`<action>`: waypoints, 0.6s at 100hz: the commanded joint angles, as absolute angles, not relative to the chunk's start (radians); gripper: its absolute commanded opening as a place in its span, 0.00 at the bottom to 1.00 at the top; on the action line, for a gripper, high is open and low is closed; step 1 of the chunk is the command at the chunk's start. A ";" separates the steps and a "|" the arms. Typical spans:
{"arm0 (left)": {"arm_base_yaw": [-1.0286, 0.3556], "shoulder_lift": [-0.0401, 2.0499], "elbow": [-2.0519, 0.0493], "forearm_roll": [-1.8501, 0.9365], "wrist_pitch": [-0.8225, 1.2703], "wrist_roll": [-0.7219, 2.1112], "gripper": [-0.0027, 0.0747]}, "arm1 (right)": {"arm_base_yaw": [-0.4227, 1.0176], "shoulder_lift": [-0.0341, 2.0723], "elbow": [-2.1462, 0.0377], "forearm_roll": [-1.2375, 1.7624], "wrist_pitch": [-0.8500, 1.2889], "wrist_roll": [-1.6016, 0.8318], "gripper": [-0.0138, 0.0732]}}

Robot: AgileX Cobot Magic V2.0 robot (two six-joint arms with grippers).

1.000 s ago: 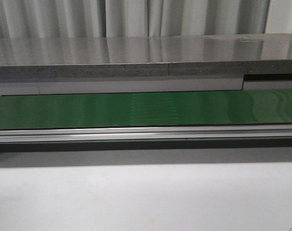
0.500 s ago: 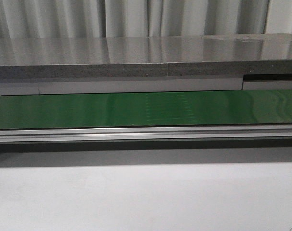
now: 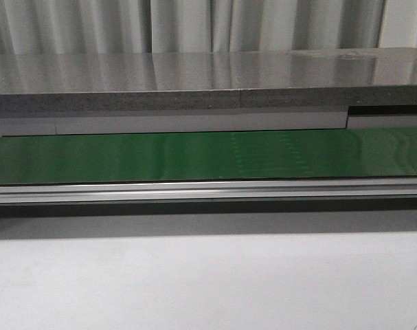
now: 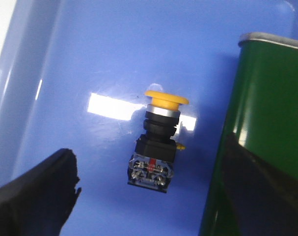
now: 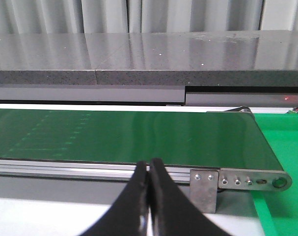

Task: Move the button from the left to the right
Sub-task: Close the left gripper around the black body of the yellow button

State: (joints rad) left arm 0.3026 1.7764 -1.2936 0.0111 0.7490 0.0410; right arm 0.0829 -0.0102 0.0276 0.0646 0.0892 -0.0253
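Belt seam pattern (image 3: 270, 155) has shifted rightward; wide left pincer (image 4: 153, 191) should straddle the button (image 4: 157, 142) body squarely before closing; right pincer (image 5: 149, 172) closed, empty.

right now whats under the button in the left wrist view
The button lies on its side on a glossy blue surface, beside the green belt's end. The patch directly beneath its body is covered. The left jaws flank it, open.

The button (image 4: 156, 140) lies on its side in a tray (image 4: 114, 54), beside the conveyor belt (image 4: 257, 123).
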 commanded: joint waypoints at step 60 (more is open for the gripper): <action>0.327 1.855 -1.388 0.021 0.720 0.032 0.76 | 0.086 -0.031 0.012 0.057 0.008 -0.029 0.08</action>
